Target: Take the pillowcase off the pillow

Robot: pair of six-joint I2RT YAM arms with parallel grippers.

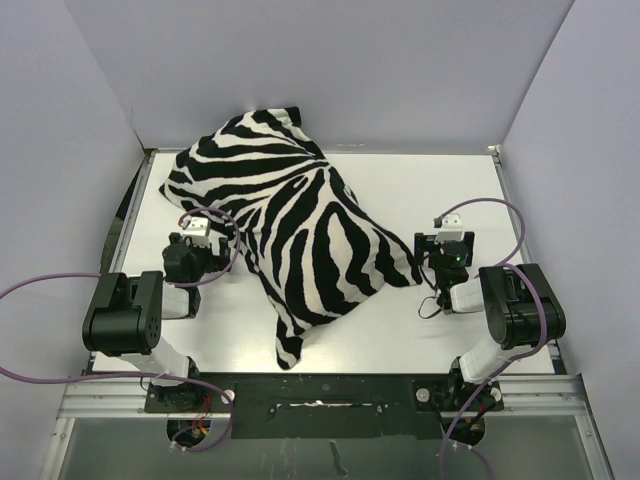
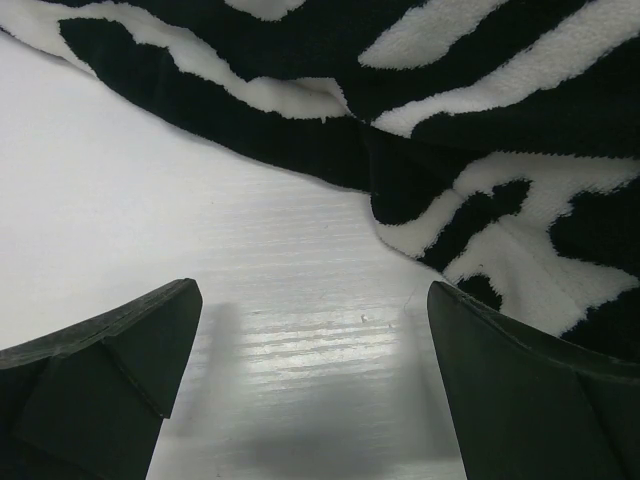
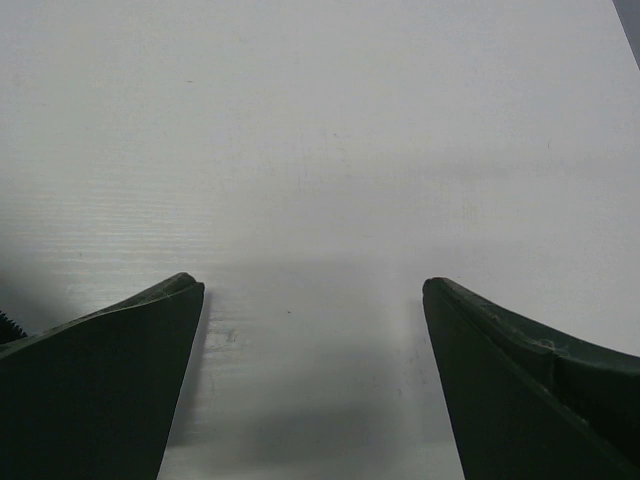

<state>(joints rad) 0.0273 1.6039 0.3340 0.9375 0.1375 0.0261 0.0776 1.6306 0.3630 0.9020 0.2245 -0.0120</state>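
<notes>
We see the pillowcase (image 1: 290, 230) lying across the counter (image 1: 430, 190), limp and flat, with no sign of a pillow inside; our left pincer (image 2: 310, 300) and right pincer (image 3: 312, 290) flank it, both wide, holding nothing, ready to grab.

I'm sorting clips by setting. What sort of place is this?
Likely a robot lab cell, not a home: plain walls box in a white table, the left arm and right arm are mounted on an aluminium rail at its near edge, and a zebra-striped pillowcase is the only household item.
</notes>
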